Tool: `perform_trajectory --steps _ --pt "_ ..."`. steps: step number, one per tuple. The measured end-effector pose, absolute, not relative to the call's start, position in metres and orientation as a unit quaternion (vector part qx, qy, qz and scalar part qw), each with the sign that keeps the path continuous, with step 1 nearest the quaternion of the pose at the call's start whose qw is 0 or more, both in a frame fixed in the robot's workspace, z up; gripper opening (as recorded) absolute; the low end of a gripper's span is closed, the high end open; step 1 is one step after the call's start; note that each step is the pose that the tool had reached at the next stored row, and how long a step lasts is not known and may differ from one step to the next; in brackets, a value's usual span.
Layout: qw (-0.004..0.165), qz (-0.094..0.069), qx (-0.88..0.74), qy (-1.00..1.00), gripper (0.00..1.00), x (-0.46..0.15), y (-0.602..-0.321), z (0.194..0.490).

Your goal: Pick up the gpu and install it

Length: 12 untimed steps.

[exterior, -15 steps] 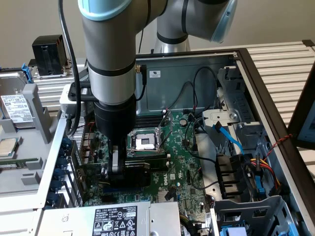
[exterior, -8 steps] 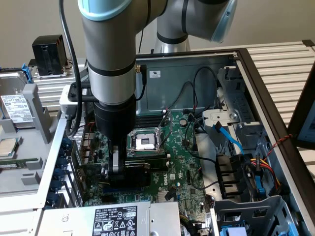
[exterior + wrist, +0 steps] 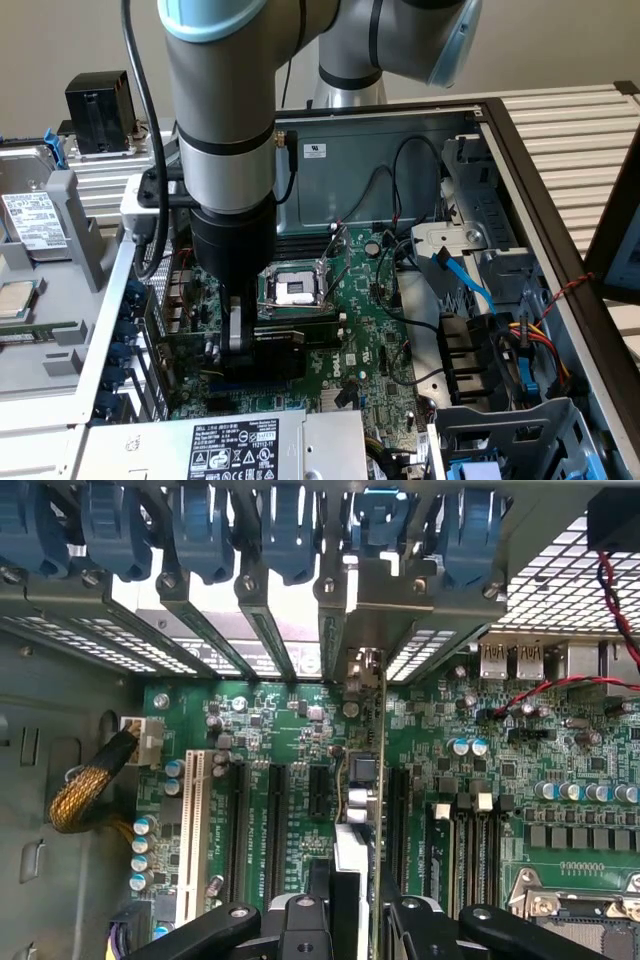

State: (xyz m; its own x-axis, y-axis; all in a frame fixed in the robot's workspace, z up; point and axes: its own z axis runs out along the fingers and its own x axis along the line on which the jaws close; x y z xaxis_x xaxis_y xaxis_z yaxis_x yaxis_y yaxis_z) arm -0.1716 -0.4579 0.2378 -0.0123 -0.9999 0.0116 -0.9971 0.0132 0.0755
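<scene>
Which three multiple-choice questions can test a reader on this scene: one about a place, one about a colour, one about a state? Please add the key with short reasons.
1. Where is the gpu?
A. On the table outside the case
B. Between the fingers of the gripper, over the motherboard
C. On top of the power supply

2. What colour is the flat cable at the exterior view's right?
A. Blue
B. White
C. Orange

3. In what state is the computer case?
A. Closed with its side panel on
B. Standing upright and closed
C. Open, with its inside exposed

Key: 1 B, the card stands edge-on between the fingers above the slots. 2 A, the cable is plainly blue. 3 C, the board and the cables lie in full sight.
</scene>
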Motion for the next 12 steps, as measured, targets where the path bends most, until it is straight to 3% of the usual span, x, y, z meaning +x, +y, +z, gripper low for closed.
perform_trajectory --steps 12 --pt "0.031 -0.023 0.702 -0.711 0.27 -0.1719 -0.4577 0.2387"
